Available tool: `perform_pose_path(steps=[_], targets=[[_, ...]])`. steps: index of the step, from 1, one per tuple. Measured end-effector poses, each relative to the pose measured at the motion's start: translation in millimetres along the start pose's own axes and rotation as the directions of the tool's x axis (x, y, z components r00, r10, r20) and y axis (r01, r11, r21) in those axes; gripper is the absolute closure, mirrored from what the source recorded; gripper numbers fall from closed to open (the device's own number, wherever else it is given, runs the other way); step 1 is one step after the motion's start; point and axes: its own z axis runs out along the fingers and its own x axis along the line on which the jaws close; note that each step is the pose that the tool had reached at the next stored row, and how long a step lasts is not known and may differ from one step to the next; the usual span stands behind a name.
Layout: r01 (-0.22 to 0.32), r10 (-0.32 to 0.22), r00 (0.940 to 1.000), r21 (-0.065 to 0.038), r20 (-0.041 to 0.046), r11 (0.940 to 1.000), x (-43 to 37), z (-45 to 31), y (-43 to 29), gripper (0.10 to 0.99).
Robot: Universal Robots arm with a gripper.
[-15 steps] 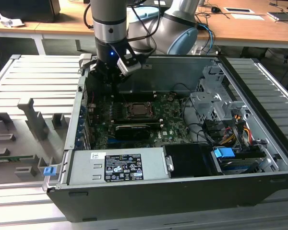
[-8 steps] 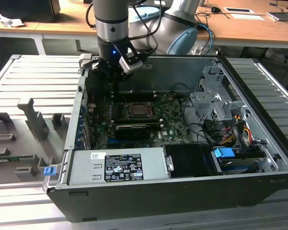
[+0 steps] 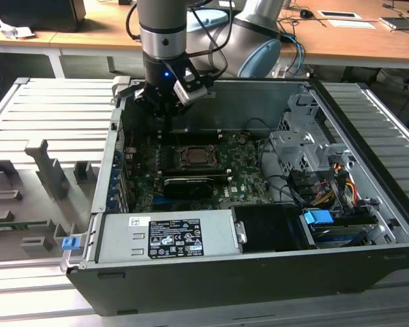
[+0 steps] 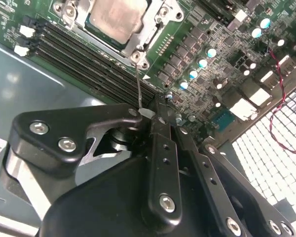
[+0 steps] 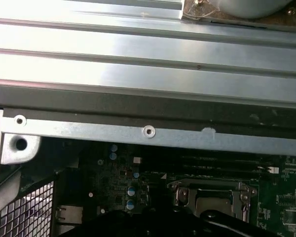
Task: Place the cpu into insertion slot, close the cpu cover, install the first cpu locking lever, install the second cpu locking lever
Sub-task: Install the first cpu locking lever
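Showing the lever stage: the cpu [image 4: 114, 17] sits in the insertion slot [image 3: 194, 156] beneath the closed cpu cover [image 4: 153, 30]. The hand [image 4: 147, 114], fingers pressed together, pinches a thin locking lever [image 4: 138, 85], which seemingly needs hooking down.

Open computer case [image 3: 368, 204] on a ribbed metal table [image 3: 54, 122]. Arm reaches down into the case's far side; gripper [image 3: 165, 122] hangs just above the motherboard [image 3: 245, 178], behind the insertion slot [image 3: 196, 156]. Cpu cover [image 3: 196, 146] lies closed over the slot. Dark graphics card [image 3: 189, 185] sits just in front of the slot. Power supply [image 3: 170, 235] fills the near corner, toward the exterior view's left.
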Motion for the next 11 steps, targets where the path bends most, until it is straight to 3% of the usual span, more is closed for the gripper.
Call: perform_pose_path(steps=[8, 11], targets=[[0.0, 0.0, 1.0, 0.0, -0.0001, 1.0, -9.5, 0.7, -0.7, 0.98], [0.0, 0.0, 1.0, 0.0, 0.0, 1.0, -18.2, 1.4, -1.4, 0.98]])
